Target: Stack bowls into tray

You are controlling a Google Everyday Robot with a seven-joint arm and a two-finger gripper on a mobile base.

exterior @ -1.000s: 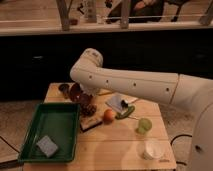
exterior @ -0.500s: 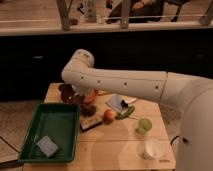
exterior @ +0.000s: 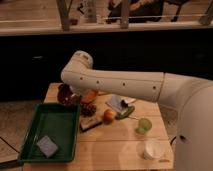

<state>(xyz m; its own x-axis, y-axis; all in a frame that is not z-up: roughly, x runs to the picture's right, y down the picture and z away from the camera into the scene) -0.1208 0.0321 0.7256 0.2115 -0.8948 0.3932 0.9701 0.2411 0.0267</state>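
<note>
The dark maroon bowl (exterior: 64, 95) sits at the back left of the wooden table, just beyond the green tray (exterior: 30, 136). The orange bowl (exterior: 90, 95) lies right beside it, partly hidden by my arm. My gripper (exterior: 76, 96) hangs down from the white arm between the two bowls, right at the maroon bowl's rim. The wrist covers most of the gripper, so I cannot see whether it touches either bowl.
A grey-blue sponge (exterior: 47, 146) lies in the tray. On the table are an orange fruit (exterior: 109, 116), a dark flat object (exterior: 90, 123), a packet (exterior: 117, 103), a green apple (exterior: 144, 125) and a white cup (exterior: 152, 149). A dark counter stands behind.
My arm's elbow has swung a little to the left over the bowls. The maroon bowl has moved left too, and the tray stays where it was.
</note>
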